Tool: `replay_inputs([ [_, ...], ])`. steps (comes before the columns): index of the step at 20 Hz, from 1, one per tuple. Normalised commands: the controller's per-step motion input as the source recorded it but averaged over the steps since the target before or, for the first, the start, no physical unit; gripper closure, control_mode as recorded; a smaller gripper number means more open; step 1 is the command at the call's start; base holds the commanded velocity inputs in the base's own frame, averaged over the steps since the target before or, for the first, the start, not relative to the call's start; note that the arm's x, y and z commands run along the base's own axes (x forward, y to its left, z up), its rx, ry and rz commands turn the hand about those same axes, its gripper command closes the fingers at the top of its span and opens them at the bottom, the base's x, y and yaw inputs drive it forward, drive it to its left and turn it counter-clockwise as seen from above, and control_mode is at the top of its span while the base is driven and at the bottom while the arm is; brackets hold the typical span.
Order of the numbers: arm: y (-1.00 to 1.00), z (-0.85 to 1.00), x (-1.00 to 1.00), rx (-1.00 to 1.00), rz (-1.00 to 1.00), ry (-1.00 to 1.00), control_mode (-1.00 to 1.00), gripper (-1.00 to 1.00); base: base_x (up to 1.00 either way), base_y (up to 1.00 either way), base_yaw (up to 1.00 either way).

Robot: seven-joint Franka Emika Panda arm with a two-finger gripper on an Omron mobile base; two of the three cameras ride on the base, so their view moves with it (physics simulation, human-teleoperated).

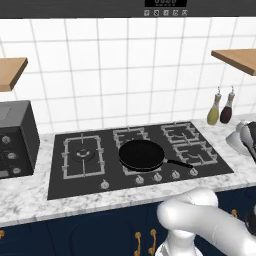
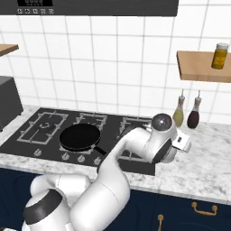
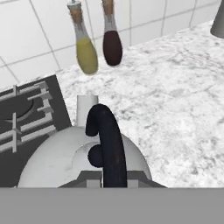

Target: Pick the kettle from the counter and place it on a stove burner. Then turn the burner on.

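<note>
One thin arched handle point(image 3: 108, 144) is all the tool point(image 3: 109, 181) is clenching on the kettle point(image 3: 65, 159), which is held in the air by the hob's right edge, so it is risking a swing into the two bottles point(image 3: 98, 41) while lifted.

Kettle point(image 3: 65, 157) base under bottom edge
</note>
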Motion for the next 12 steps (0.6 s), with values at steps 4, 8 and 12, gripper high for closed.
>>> replay_inputs([
  [4,0.23,0.31,-0.34,-0.05,0.15,0.01,-1.00,1.00,0.00,0.00,0.00],
  [8,0.17,0.24,-0.01,-0.02,0.19,0.02,-1.00,1.00,0.00,0.00,0.00],
  [12,0.53,0.17,0.00,-0.04,0.15,0.00,-1.00,1.00,0.00,0.00,0.00],
])
